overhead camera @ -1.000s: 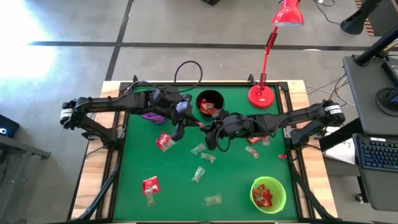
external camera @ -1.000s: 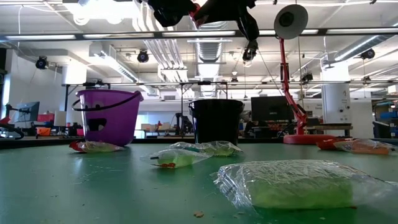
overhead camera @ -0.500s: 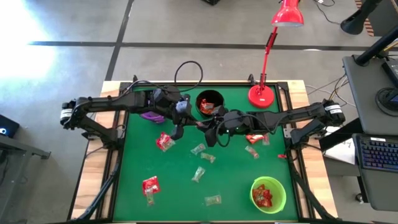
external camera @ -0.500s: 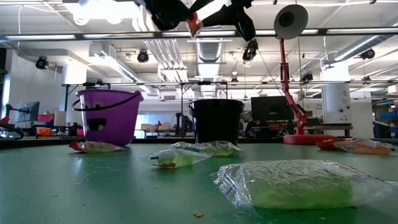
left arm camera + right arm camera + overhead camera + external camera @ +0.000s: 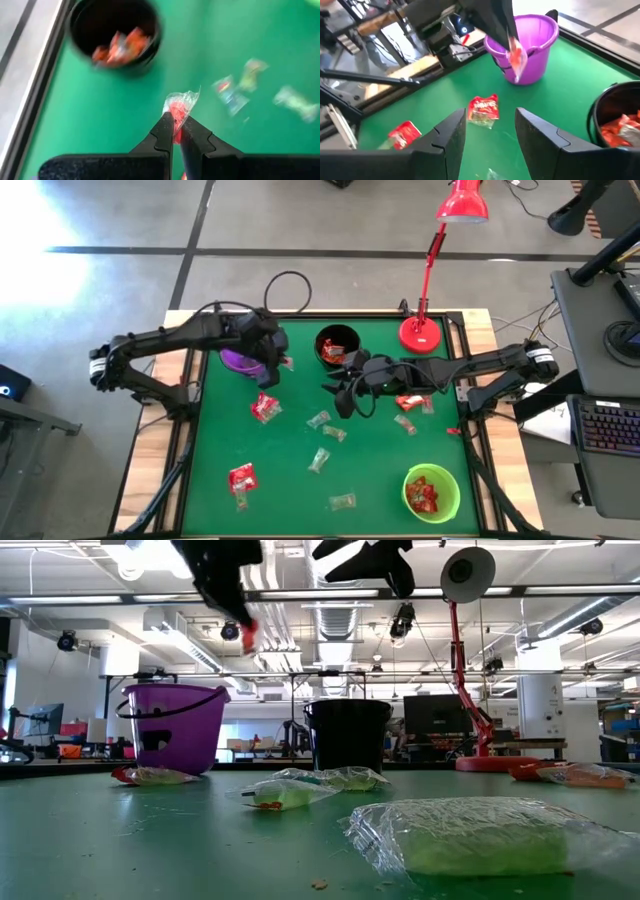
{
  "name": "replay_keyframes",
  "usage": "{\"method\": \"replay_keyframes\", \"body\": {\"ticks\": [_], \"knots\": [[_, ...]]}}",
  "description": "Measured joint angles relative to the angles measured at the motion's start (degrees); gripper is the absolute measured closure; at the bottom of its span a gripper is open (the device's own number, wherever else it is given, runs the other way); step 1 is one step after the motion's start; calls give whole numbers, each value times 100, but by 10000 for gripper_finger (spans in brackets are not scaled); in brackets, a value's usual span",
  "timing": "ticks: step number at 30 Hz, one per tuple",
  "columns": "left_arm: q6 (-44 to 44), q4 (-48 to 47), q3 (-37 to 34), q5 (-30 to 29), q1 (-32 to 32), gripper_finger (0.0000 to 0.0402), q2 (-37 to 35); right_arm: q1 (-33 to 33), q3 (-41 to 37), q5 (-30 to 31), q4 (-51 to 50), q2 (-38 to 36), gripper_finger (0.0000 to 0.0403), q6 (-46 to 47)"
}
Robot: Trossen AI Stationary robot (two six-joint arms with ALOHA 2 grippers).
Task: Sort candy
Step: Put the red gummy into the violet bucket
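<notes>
We see the left hand (image 5: 173,131) pinched shut on a small red crinkly-wrapped candy (image 5: 177,107) beside the purple plastic bucket (image 5: 240,361); the right hand (image 5: 490,131), open and empty, hangs near the black bucket.

You have the left gripper (image 5: 284,362) between two cups (image 5: 243,358) (image 5: 337,345), sweets (image 5: 322,432) scattered before it.

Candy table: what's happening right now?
The left gripper has its jaws shut on a red candy and holds it in the air beside the purple cup. The right gripper, jaws open and empty, hovers near the black cup. More candy lies loose on the green table.
</notes>
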Motion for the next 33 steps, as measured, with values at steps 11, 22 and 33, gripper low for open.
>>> {"method": "replay_keyframes", "body": {"ticks": [11, 22, 33], "knots": [[-52, -1146, 0, -463, 808, 401, -276, -240, -6, 0, -831, -5, 241, -244], [-84, -1896, 0, -468, 1313, 400, -189, -517, -8, -2, -1047, -5, 241, -591], [-16, -1912, 0, -742, 1320, 400, 251, -536, -8, -2, -1055, -3, 241, -731]]}}
